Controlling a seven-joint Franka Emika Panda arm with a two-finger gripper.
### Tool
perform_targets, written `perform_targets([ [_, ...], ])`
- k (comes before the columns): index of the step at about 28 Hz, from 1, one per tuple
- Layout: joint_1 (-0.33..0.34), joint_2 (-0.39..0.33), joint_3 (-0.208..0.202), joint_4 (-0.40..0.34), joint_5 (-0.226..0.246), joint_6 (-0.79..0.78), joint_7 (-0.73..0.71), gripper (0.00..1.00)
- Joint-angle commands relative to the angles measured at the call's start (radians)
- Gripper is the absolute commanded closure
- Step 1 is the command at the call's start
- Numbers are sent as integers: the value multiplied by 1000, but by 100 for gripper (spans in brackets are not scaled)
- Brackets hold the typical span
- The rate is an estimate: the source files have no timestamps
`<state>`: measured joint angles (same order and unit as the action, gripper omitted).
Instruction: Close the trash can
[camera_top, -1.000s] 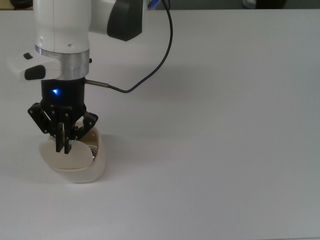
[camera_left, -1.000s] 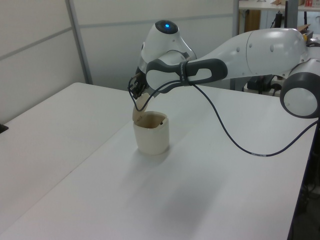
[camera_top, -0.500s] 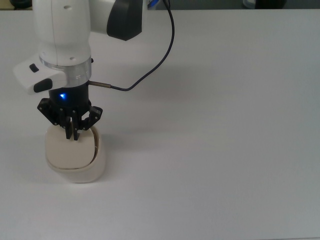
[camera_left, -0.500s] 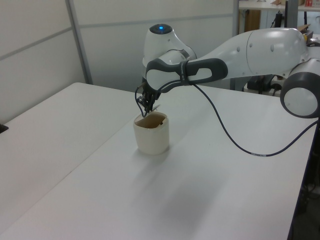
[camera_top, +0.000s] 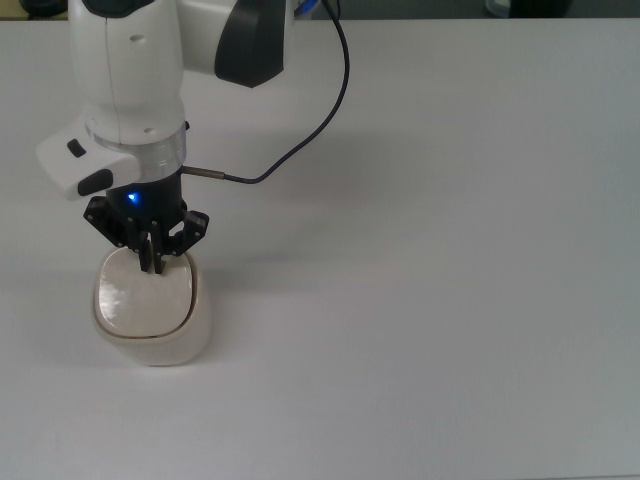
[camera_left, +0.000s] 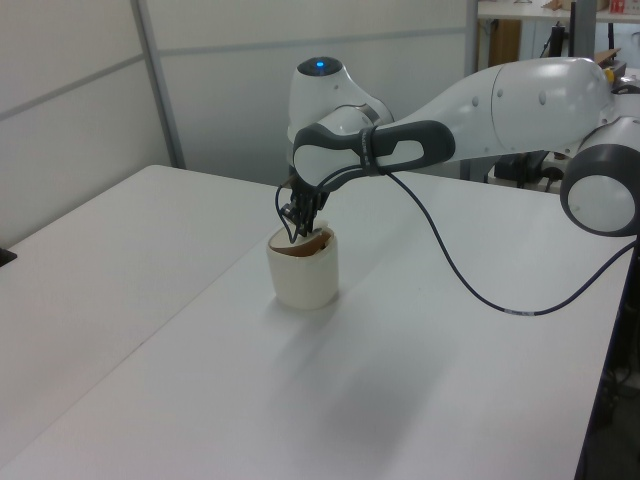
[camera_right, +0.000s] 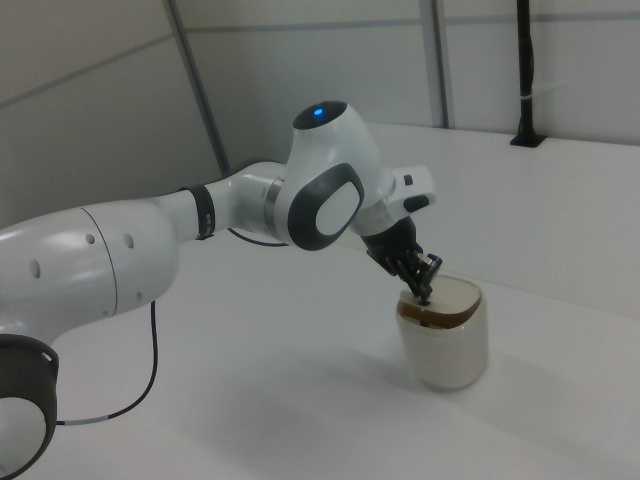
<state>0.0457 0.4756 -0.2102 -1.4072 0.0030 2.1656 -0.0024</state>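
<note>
White desk (camera_top: 450, 300) is seen in all 3 views, w/ grey wall panels behind it in the side views. Nothing but the task's thing is carried on it.

Top view, left to right: the trash can (camera_top: 150, 315) is found near the desk's left edge, roughly mid-depth, upright. Its lid (camera_top: 143, 297) is seen lying almost flat over the opening; in the right view a dark gap is left under the lid's near edge, so it is judged not fully seated. The gripper (camera_top: 153, 262) is set on the lid's far edge, tips touching it or v. nearly so, fingers (camera_top: 158, 258) drawn narrow, the lid prob. still held between them. A dark cable (camera_top: 300, 150) is trailed from the wrist toward the desk's far edge.

Vs. 1 s ago: the lid was then tilted up w/ the bin's inside exposed, and the gripper was placed higher. Since then the lid has been pushed down and the gripper lowered. Task is thus judged nearly done; a last downward press is prob. needed for the lid to be seated flush.
</note>
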Motion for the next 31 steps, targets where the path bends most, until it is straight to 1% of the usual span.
perform_targets([
  [1,2,-17,2,-32,-6,-41,-33,85],
  [5,2,-12,3,-41,-6,-66,-65,85],
  [15,3,-3,5,-62,-6,-66,-70,85],
  [18,3,12,5,-65,-6,-66,-70,87],
  [22,3,32,6,-67,-6,-66,-70,87],
  [26,5,37,8,-67,-4,-66,-68,87],
  [29,5,29,8,-55,18,-66,-62,87],
  [31,5,21,8,-36,32,-66,-60,85],
])
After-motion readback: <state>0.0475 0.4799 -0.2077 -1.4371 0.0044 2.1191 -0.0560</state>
